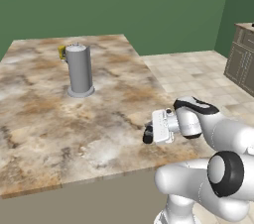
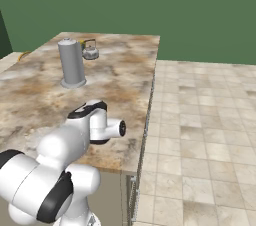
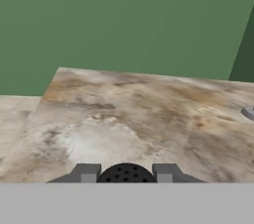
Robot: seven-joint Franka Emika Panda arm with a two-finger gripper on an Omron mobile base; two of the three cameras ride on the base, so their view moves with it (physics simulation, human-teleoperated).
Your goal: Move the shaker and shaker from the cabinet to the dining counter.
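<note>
- Green walls behind; tiled floor [image 2: 200, 120] to the right of the dining counter [image 1: 44, 119], a wide marbled slab.
- Far left on the slab: tall grey metal cylinder [image 1: 79, 72], upright, with a small yellow item [image 1: 61, 52] just behind it.
- Seen from the right base camera: small metal kettle [image 2: 90, 50] beside the cylinder, further back.
- Near the slab's right front corner: gripper [image 1: 148, 134], held level and low over the marble, clamped on a shaker [image 3: 126, 174].
- Hand view: black rounded, dotted shaker top sitting between the two finger tips [image 3: 87, 173].
- Far right: grey-brown floor cabinet [image 1: 242, 59].
</note>
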